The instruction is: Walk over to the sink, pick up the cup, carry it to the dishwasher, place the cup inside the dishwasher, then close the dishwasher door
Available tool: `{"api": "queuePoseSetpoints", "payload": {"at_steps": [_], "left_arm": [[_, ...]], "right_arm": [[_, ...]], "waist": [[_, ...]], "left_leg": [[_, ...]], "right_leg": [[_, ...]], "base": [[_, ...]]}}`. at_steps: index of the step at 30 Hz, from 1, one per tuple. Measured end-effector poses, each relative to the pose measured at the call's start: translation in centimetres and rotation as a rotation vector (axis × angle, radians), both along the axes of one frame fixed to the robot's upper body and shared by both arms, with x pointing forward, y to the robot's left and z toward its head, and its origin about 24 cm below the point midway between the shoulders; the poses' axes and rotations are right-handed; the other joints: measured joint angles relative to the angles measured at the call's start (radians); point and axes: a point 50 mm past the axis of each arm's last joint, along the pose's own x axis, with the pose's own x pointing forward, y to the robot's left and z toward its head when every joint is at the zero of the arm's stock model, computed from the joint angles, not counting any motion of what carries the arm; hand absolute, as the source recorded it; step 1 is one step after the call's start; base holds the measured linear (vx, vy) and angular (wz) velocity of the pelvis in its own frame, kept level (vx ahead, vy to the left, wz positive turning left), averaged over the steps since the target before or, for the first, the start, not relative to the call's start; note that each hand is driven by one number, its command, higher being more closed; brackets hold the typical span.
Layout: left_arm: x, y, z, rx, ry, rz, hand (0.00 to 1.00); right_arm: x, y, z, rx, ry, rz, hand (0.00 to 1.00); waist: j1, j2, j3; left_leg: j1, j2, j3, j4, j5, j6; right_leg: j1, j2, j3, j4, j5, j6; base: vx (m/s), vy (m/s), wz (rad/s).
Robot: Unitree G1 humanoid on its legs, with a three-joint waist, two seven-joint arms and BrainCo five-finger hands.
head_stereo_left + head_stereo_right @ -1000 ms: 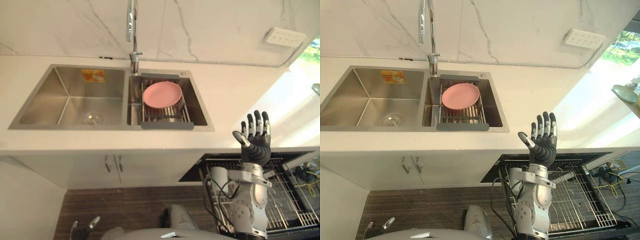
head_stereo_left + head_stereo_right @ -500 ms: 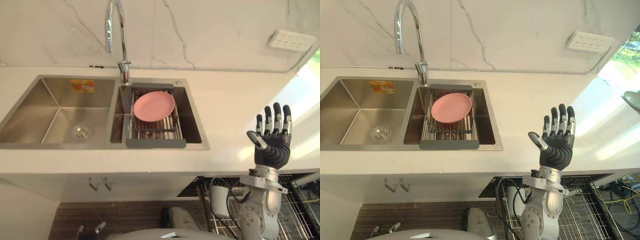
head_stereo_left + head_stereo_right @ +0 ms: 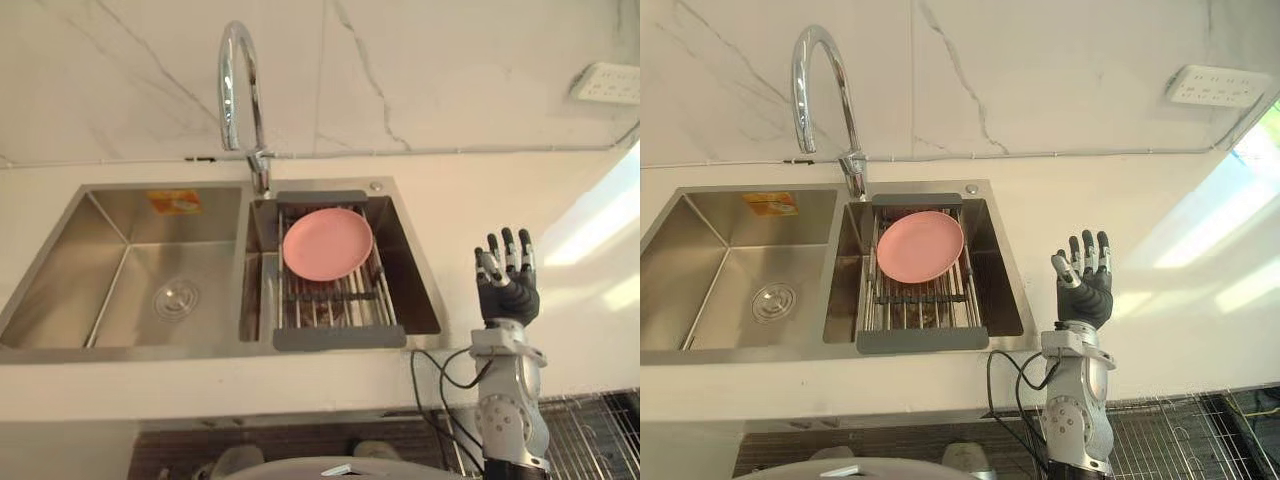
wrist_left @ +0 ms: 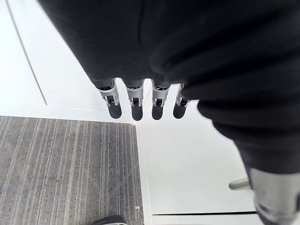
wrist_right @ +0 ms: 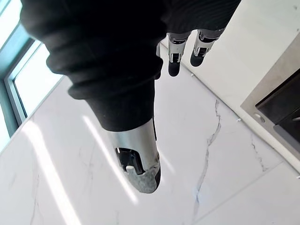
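Left wrist view: left hand (image 4: pixel 136 101) hanging fingers-down, its silver, dark-tipped fingers straight in a loose row, slightly apart and relaxed. Beneath it, grey ribbed floor (image 4: pixel 65 164) meeting a smooth white cabinet (image 4: pixel 187 159) with a small metal handle (image 4: pixel 238 184).

Head views, left to right:
- Brushed-steel sink (image 3: pixel 85 260), rectangular and twin-basined. Left basin with an orange sticker (image 3: pixel 175 201) on its back wall and a round drain (image 3: pixel 176 298) in its flat bottom.
- Between the basins, at the back rim, a polished chrome faucet (image 3: pixel 257 115), a tall gooseneck arching over to the left.
- Across the right basin, a rack (image 3: pixel 340 300) of thin steel bars closed by grey end bars, spanning front rim to back rim.
- On the rack, toward the back, a round matte pink plate (image 3: pixel 327 243), face up.
- Round the sink, smooth white counter (image 3: pixel 470 210). Behind, glossy white marble wall (image 3: pixel 450 70) with thin grey veins.
- Just right of the sink, near the counter's front edge, right hand (image 3: pixel 508 290) raised upright, dark back toward the head, fingers up and spread, thumb out to the side. Same fingers (image 5: pixel 174 61) straight in the right wrist view, marble beyond.
- High on the wall at far right, a white rectangular outlet (image 3: pixel 607 82).
- Below the counter at lower right, a dishwasher rack (image 3: pixel 1180 445) of fine wire grid.

Cup: place, heading and long axis cannot be told.
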Motion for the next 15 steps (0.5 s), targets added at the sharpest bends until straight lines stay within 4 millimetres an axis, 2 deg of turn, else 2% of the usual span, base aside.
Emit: {"api": "queuePoseSetpoints", "payload": {"at_steps": [3,8,11,15], "left_arm": [[1.7,0.2,0.2,0.000,-0.040,0.004,0.00],[2.1,0.3,0.2,0.004,-0.035,-0.008,0.00],[2.0,0.6,0.2,0.012,-0.022,-0.040,0.00],[1.9,1.0,0.2,0.017,0.000,-0.067,0.00]], "right_arm": [[0.0,0.2,0.1,0.017,-0.018,-0.019,0.00],[0.2,1.2,0.4,-0.221,0.021,-0.034,0.00],[0.5,1.4,1.1,-0.521,0.052,-0.039,0.00],[1.9,1.9,3.8,-1.061,0.028,-0.045,0.00]], "waist": [[0.001,-0.002,0.000],[0.001,-0.010,0.002],[0.002,-0.019,0.002],[0.001,-0.038,-0.004]], "left_leg": [[0.020,-0.015,-0.005,-0.058,0.023,0.003],[0.027,-0.018,-0.013,-0.104,0.045,-0.002],[0.029,-0.018,-0.017,-0.115,0.053,-0.003],[0.036,-0.017,-0.013,-0.115,0.055,-0.001]], "right_leg": [[0.013,-0.009,-0.020,-0.031,0.015,-0.003],[0.010,-0.006,-0.025,-0.046,0.015,-0.003],[0.009,-0.004,-0.029,-0.049,0.015,-0.003],[0.013,-0.005,-0.021,-0.049,0.021,-0.001]], "base": [[0.06,0.038,0.10],[0.01,-0.011,0.04],[-0.03,-0.018,0.03],[-0.05,0.001,-0.04]]}}
